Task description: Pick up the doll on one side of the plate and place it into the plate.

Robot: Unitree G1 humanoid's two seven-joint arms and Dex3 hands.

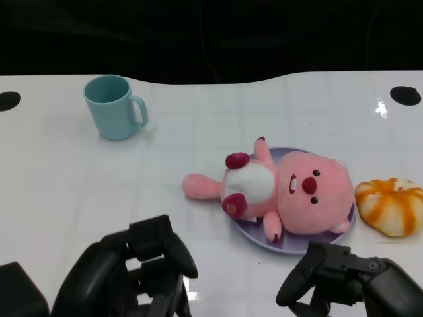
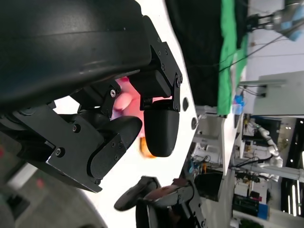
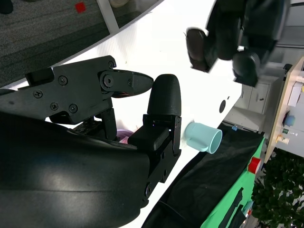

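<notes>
A pink plush doll [image 1: 291, 195] lies on its back across the lilac plate [image 1: 291, 246], its tail reaching off the plate's left rim onto the table. My left hand [image 1: 135, 274] hovers near the table's front edge, left of the plate, holding nothing, fingers nearly closed. My right hand [image 1: 350, 281] is low at the front right, just in front of the plate, also holding nothing. In the left wrist view my left hand's fingers [image 2: 159, 128] hide most of the doll [image 2: 124, 97]. The right wrist view shows my own right hand [image 3: 142, 114] with the left hand [image 3: 237, 38] opposite.
A teal mug [image 1: 114, 107] stands at the back left, also seen as the mug [image 3: 204, 137] in the right wrist view. An orange-and-white striped plush [image 1: 391, 206] lies right of the plate. Two black holes [image 1: 404, 95] mark the table's far corners.
</notes>
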